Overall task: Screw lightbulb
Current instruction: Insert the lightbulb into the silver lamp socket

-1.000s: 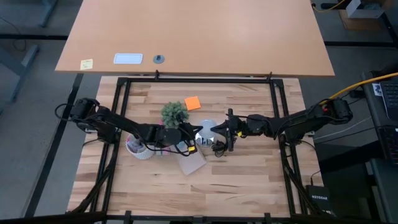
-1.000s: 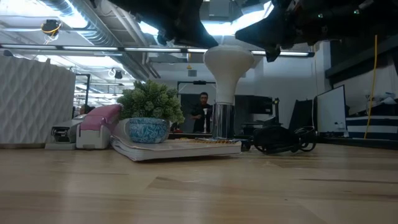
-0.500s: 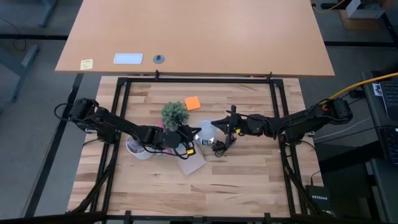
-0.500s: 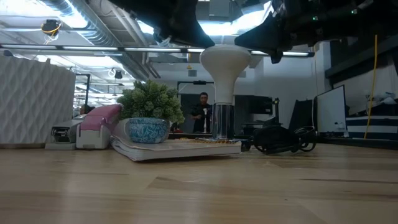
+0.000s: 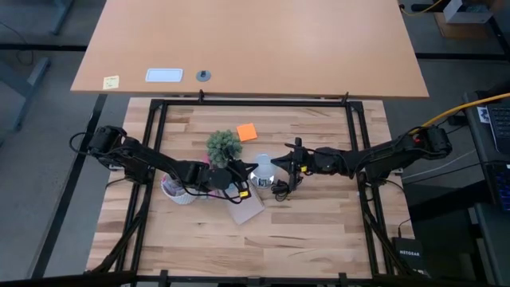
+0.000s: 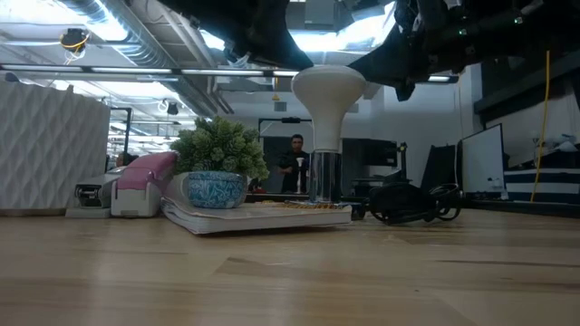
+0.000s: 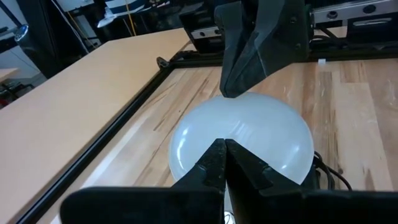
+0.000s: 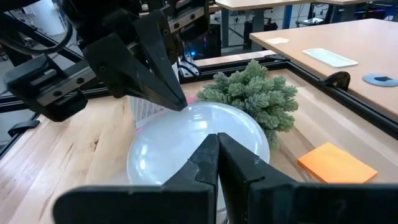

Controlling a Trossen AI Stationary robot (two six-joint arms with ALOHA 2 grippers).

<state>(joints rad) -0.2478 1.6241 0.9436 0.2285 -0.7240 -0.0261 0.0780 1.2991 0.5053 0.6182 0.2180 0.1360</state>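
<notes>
The lightbulb stands upright, its frosted white globe on top and its neck in a shiny silver socket. The socket rests on a flat book. My left gripper is shut and comes at the globe from the table's left. My right gripper is shut too and comes from the table's right. Both tips meet the globe near its top, on opposite sides. My left gripper rests its shut fingertips against the globe's upper left side, slanting slightly down from the table's left. The bulb stays upright in the socket. My right gripper sets its shut fingertips on the globe's upper right side, nearly level, from the table's right.
A small green plant in a blue patterned pot stands just left of the bulb. A pink and white object lies farther left. An orange note lies behind, and a black cord coils to the right of the socket.
My right gripper has tipped and rolled a little at the wrist while its tip stays at the globe's top. The globe has shifted slightly toward the table's left. My left gripper has kept its place.
</notes>
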